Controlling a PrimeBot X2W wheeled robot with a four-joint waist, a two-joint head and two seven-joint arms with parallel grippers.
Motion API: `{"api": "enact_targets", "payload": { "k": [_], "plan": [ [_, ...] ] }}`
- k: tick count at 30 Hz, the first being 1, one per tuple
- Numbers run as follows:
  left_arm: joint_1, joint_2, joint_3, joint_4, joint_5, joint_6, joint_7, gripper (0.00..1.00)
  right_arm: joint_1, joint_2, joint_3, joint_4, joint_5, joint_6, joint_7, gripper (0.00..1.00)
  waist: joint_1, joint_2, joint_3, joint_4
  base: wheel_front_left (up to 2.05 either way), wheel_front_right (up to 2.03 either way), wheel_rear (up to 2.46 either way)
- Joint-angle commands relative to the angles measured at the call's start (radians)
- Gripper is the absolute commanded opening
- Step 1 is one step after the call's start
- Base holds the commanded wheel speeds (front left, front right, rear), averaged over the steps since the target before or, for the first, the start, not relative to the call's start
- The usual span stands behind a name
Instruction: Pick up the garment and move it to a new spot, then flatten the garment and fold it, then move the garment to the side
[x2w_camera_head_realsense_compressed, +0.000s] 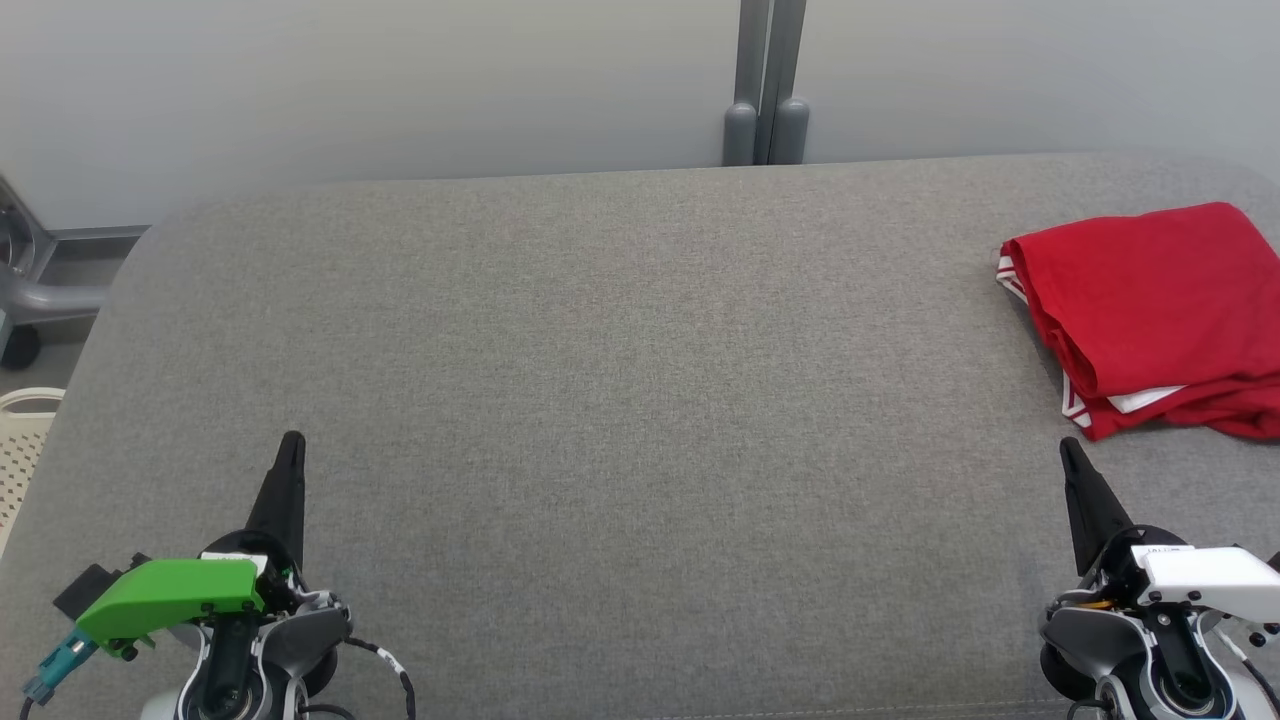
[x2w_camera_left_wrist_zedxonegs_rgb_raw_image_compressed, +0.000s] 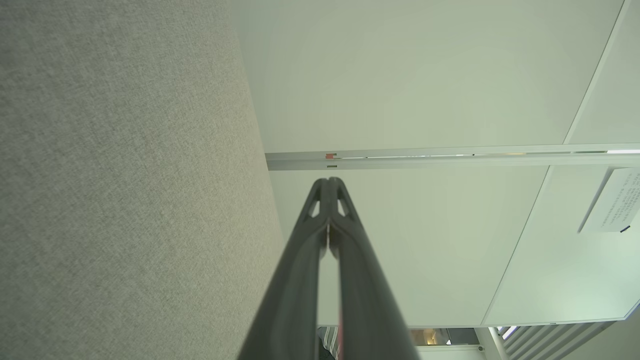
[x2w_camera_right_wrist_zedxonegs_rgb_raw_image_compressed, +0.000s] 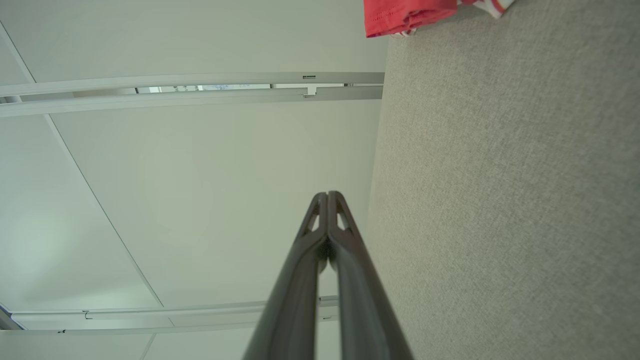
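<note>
Dark tapered fingers, green left cover, white right cover.

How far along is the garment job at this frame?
Looks done: the red garment lies folded at the right edge of the grey surface. In hand: nothing; the left gripper and right gripper are shut, empty, apart from it. Left: apparently nothing.

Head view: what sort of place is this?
Likely an office or lab corner: pale partition panels behind a grey fabric-covered surface, with a folded red garment lying on its right side.
</note>
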Motion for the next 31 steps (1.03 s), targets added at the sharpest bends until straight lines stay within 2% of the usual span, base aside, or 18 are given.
{"api": "enact_targets", "payload": {
  "k": [1, 31],
  "plan": [
    [-0.013, 0.0, 0.002, -0.001, 0.0, -0.006, 0.002, 0.0, -0.005, -0.004, -0.001, -0.004, 0.007, 0.0, 0.006, 0.0, 0.0, 0.0, 0.0, 0.0, 0.0, 0.0, 0.0],
    [-0.013, 0.0, 0.002, -0.001, 0.0, -0.006, 0.002, 0.0, -0.005, -0.004, -0.001, -0.004, 0.007, 0.0, 0.006, 0.0, 0.0, 0.0, 0.0, 0.0, 0.0, 0.0, 0.0]
  ]
}}
